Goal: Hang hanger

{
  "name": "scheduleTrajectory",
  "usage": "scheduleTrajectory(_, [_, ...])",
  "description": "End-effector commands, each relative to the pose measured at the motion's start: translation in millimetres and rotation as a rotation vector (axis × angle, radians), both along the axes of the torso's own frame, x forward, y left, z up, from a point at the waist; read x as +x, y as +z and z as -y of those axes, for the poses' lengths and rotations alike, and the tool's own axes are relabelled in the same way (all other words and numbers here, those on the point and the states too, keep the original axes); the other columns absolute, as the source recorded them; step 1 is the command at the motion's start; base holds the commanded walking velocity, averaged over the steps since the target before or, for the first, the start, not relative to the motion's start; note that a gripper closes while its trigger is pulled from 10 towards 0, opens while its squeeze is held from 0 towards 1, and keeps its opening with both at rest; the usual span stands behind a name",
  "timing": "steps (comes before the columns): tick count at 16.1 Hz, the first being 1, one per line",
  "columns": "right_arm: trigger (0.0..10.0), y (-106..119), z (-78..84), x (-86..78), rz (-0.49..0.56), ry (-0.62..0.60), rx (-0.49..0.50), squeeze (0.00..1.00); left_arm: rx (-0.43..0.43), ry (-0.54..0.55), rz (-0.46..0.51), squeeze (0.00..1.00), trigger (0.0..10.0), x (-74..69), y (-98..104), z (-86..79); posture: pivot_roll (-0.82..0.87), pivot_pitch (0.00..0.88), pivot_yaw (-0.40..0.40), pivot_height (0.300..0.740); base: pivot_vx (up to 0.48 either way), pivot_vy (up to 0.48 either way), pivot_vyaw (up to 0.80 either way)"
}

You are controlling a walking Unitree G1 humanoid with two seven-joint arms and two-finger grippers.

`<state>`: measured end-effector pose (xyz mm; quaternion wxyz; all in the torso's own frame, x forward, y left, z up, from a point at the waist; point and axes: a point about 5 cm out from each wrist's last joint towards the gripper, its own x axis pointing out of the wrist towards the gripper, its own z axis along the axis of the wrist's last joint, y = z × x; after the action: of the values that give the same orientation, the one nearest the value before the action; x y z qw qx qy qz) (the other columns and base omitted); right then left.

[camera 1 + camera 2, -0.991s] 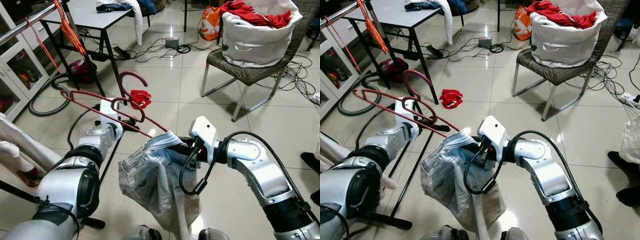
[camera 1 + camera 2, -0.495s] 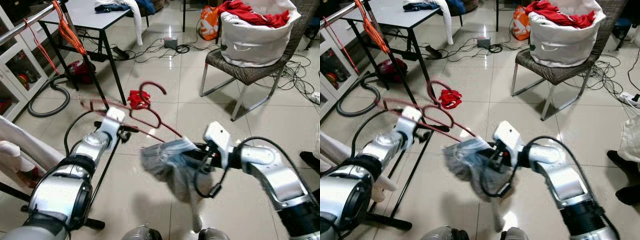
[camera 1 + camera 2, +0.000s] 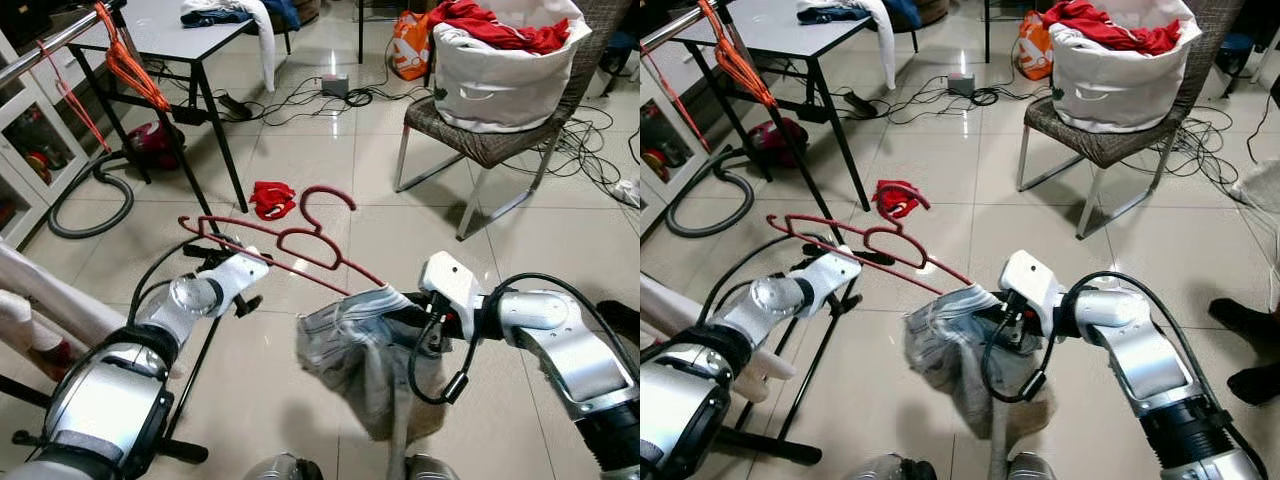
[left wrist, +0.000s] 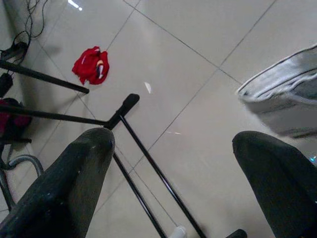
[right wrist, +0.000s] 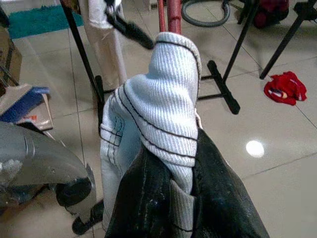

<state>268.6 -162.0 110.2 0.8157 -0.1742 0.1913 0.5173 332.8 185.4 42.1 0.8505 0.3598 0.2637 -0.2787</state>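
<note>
Jaws of the left gripper (image 4: 168,183) stand wide apart with nothing between them; its wrist view looks past two blurred black fingers (image 4: 64,188) to the tiled floor (image 4: 198,44) and the black foot of a rack (image 4: 124,106). From the head, at lower left of the frame, that gripper's fingers are hidden behind the silver wrist, so the spread can be judged from the wrist camera alone.

At centre, the red hanger (image 3: 300,245) floats tilted above the floor, its hook curling up beside a crumpled red cloth (image 3: 270,198). Its left end reaches over the left arm; whether it touches that arm is hard to make out. Its right end disappears into the waistband of pale denim shorts (image 3: 355,345), whose lower hem is blurred.

At centre right, the right gripper (image 5: 171,168) has its jaws clamped on the shorts' waistband, the ribbed white fabric bulging up between the black fingers (image 5: 218,183); the red bar of the hanger rises just behind it.

At upper left, orange hangers (image 3: 130,65) hang from a rail beside a grey surface (image 3: 170,30). At upper right, a white basket (image 3: 500,75) heaped with red clothes sits on a wicker chair (image 3: 480,145). No writing is legible anywhere.
</note>
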Motion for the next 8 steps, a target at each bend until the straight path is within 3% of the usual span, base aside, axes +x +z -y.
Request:
scheduleTrajectory(1, [10.0, 24, -16.7, 7.3, 0.071, 0.005, 0.136, 0.00, -0.006, 0.019, -0.003, 0.00, 10.0, -1.2, -2, -0.2, -0.20, 0.000, 0.154, 0.740, 0.000, 0.000, 0.00])
scheduleTrajectory(2, [10.0, 33, -22.5, 10.4, 0.081, -0.026, 0.228, 0.00, -0.069, 0.085, -0.024, 0.00, 10.0, -1.8, -4, 0.2, -0.21, 0.000, 0.154, 0.740, 0.000, 0.000, 0.00])
scheduleTrajectory(3, [10.0, 38, -26.5, 12.2, 0.091, -0.044, 0.284, 0.00, -0.193, 0.199, -0.053, 0.00, 10.0, -1.0, -5, 0.8, -0.20, 0.000, 0.156, 0.740, 0.000, 0.000, 0.00])
scheduleTrajectory(4, [10.0, 42, -31.1, 13.8, 0.094, -0.076, 0.355, 0.00, -0.387, 0.386, -0.093, 0.00, 10.0, -0.5, -6, 1.2, -0.21, 0.000, 0.157, 0.740, 0.000, 0.000, 0.00])
scheduleTrajectory(5, [10.0, 43, -34.3, 14.7, 0.081, -0.118, 0.416, 0.00, -0.515, 0.535, -0.111, 0.00, 10.0, -1.4, -9, 0.1, -0.20, 0.000, 0.157, 0.740, 0.000, 0.000, 0.00])
scheduleTrajectory(8, [10.0, 24, -31.3, 20.6, -0.051, -0.362, 0.519, 0.00, -0.636, 0.710, -0.140, 0.00, 10.0, -11.1, -22, 2.5, -0.21, 0.000, 0.160, 0.740, 0.000, 0.000, 0.00])
